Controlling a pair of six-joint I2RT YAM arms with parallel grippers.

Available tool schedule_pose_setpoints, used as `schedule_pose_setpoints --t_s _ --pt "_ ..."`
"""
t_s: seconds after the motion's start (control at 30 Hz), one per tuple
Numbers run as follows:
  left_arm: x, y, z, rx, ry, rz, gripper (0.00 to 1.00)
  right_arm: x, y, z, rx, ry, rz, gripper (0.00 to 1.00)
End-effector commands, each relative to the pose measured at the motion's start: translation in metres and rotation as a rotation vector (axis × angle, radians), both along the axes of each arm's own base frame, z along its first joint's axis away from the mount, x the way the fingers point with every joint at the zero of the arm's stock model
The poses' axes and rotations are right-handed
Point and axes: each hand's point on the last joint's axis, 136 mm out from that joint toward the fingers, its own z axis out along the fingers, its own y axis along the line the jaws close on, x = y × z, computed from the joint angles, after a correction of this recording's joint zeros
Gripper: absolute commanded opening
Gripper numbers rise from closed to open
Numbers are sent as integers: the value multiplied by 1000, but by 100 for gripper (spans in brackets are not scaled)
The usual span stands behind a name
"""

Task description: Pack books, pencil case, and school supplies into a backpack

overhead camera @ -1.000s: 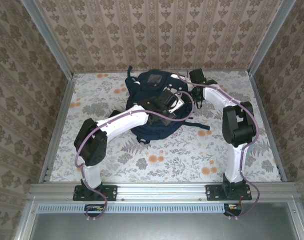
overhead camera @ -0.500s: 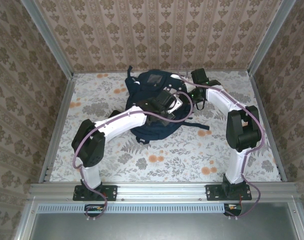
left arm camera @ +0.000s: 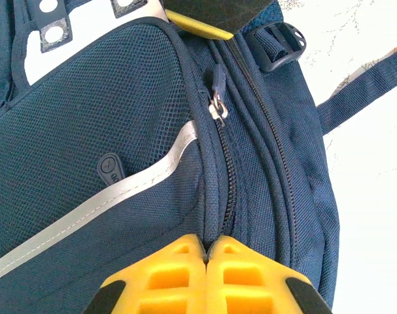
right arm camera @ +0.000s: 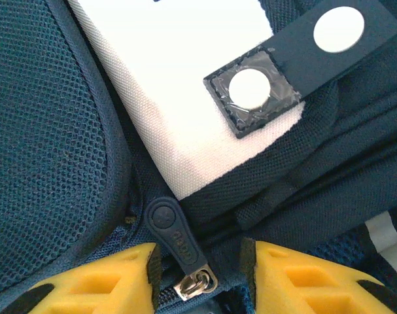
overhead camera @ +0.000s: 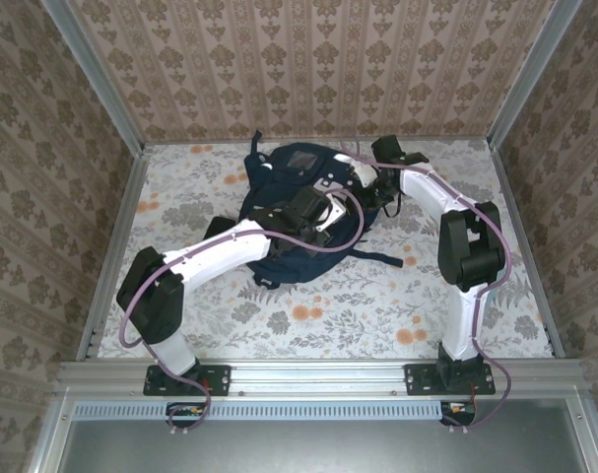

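Observation:
The navy backpack [overhead camera: 291, 166] lies at the back middle of the table. My left gripper [overhead camera: 312, 210] rests on top of it, and in the left wrist view its yellow fingers [left arm camera: 207, 246] are shut on a fold of backpack [left arm camera: 87, 131] fabric beside a closed zipper [left arm camera: 229, 183]. My right gripper [overhead camera: 378, 185] is at the bag's right upper side. In the right wrist view the gripper [right arm camera: 199, 252] stands open, with a dark zipper pull [right arm camera: 172, 229] lying between its fingers on the backpack [right arm camera: 41, 131]. The books and pencil case are out of view.
A white patch with snap tabs [right arm camera: 172, 85] sits just above the zipper pull. A second zipper pull [left arm camera: 216, 91] and a black buckle [left arm camera: 276, 49] lie ahead of the left fingers. A dark strap [overhead camera: 382, 258] trails right on the floral table [overhead camera: 328, 315].
The left arm has drawn back to the left, still pinching the fabric, and the backpack has shifted slightly left with it. The right jaws have spread wider around the zipper pull.

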Motion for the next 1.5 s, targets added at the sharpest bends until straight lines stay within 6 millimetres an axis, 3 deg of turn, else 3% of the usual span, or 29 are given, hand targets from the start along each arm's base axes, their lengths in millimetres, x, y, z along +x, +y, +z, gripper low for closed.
schedule_pose_setpoints --t_s 0.0,0.13,0.23,0.43,0.67,0.9,1.2,1.33,1.47 --pt "5 3 22 -73 -27 51 1 -3 11 -3 -2 8 67 42" --pt "6 2 23 -77 -28 54 1 5 9 -11 -42 -8 47 39" --pt "7 2 23 -77 -30 56 1 14 4 -12 -74 -39 12 31" --pt "9 3 19 -69 -24 66 1 20 -2 4 -80 -109 -36 12" --pt "12 0 17 -77 -12 81 0 9 -3 26 -31 -149 -82 3" --pt "21 -9 12 -90 1 105 0 -18 14 50 156 -138 -97 0" --pt "35 -32 12 -159 25 125 0 -54 24 55 340 -74 -173 0" --pt "37 -38 15 -197 55 129 4 -58 12 61 367 -103 -228 0" --pt "35 -34 25 -265 137 141 24 -43 -20 64 366 -127 -361 0"
